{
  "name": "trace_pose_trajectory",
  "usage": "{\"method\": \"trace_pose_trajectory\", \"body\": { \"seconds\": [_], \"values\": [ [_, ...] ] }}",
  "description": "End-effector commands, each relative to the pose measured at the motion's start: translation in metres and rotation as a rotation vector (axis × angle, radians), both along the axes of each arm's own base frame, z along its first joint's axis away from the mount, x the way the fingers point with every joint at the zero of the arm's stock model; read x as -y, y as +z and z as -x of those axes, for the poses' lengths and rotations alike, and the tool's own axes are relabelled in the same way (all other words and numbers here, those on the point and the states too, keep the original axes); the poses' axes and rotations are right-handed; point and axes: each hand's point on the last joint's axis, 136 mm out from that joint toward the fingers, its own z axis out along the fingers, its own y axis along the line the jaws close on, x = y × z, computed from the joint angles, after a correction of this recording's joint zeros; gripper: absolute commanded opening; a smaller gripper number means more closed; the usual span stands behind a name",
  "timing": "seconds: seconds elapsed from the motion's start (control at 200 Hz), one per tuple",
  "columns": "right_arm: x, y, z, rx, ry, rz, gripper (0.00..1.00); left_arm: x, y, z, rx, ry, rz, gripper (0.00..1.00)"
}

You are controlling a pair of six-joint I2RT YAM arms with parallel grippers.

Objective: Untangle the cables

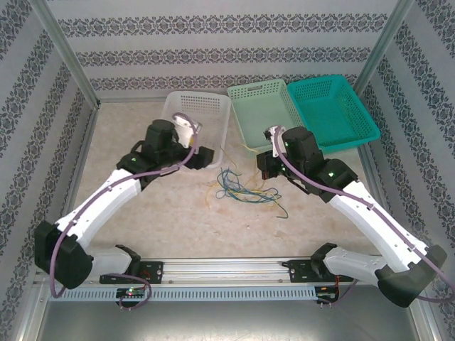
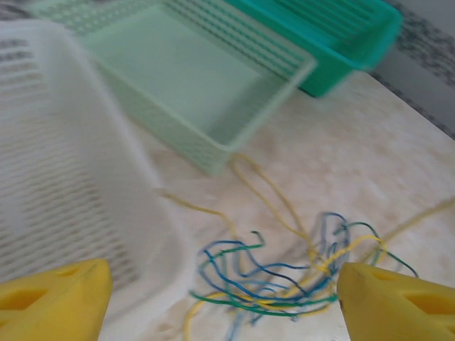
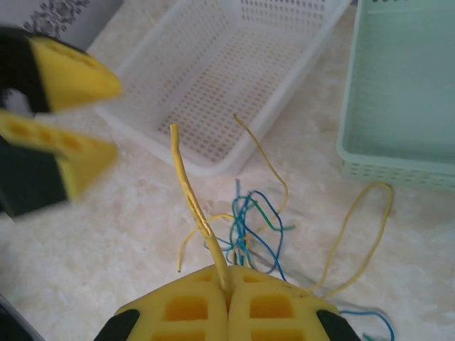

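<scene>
The cables, thin yellow, green and blue wires, lie in a loose tangle on the table between the two arms. In the left wrist view the tangle spreads on the table beneath and between my left gripper's two yellow fingers, which stand wide apart with nothing held. My left gripper hovers beside the white basket's near corner. My right gripper is shut on one yellow cable, whose free end rises stiffly above the pile. My right gripper sits just right of the tangle.
Three baskets line the back: white, light green and teal. A yellow wire runs up toward the green basket's corner. The left gripper's open fingers appear at upper left in the right wrist view. Patterned walls enclose the table.
</scene>
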Motion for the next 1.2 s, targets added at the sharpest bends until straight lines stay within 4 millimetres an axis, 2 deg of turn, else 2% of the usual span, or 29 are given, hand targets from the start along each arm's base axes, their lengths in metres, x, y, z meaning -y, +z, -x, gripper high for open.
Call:
{"method": "trace_pose_trajectory", "body": {
  "seconds": [0.0,0.21,0.325,0.5,0.629,0.719,0.869,0.979,0.999,1.049,1.074,1.139,1.199],
  "values": [
    [-0.002,0.029,0.005,0.052,0.026,-0.062,0.0,0.051,0.009,0.019,0.054,-0.214,0.067,0.82],
    [-0.006,0.031,0.0,0.038,-0.002,-0.183,0.0,0.104,-0.016,0.045,-0.029,-0.361,0.111,0.81],
    [-0.01,0.028,-0.005,0.031,-0.028,-0.247,0.0,0.125,-0.027,0.052,-0.053,-0.389,0.116,0.8],
    [-0.012,0.031,-0.014,0.019,-0.068,-0.363,0.0,0.13,-0.053,0.038,-0.096,-0.307,0.103,0.75],
    [-0.015,0.037,-0.014,0.001,-0.056,-0.419,0.0,0.132,-0.057,0.033,-0.096,-0.287,0.111,0.72],
    [-0.017,0.037,-0.014,-0.026,-0.053,-0.439,0.0,0.136,-0.058,0.03,-0.094,-0.285,0.12,0.6],
    [-0.009,0.032,-0.017,-0.056,-0.099,-0.438,0.0,0.142,-0.06,0.026,-0.108,-0.284,0.116,0.24],
    [0.014,0.015,-0.021,-0.077,-0.208,-0.372,0.23,0.139,-0.062,0.023,-0.115,-0.25,0.108,0.06],
    [0.02,0.01,-0.021,-0.082,-0.231,-0.351,0.31,0.138,-0.063,0.022,-0.12,-0.24,0.106,0.03],
    [0.038,-0.007,-0.02,-0.104,-0.31,-0.268,0.59,0.136,-0.062,0.019,-0.125,-0.213,0.106,0.0],
    [0.049,-0.016,-0.019,-0.118,-0.354,-0.217,0.68,0.135,-0.062,0.016,-0.131,-0.193,0.105,0.0],
    [0.068,-0.037,-0.012,-0.164,-0.427,-0.119,0.76,0.133,-0.062,0.01,-0.158,-0.144,0.114,0.0],
    [0.08,-0.053,-0.005,-0.22,-0.489,-0.108,0.78,0.134,-0.061,0.006,-0.183,-0.112,0.129,0.0]
  ]
}}
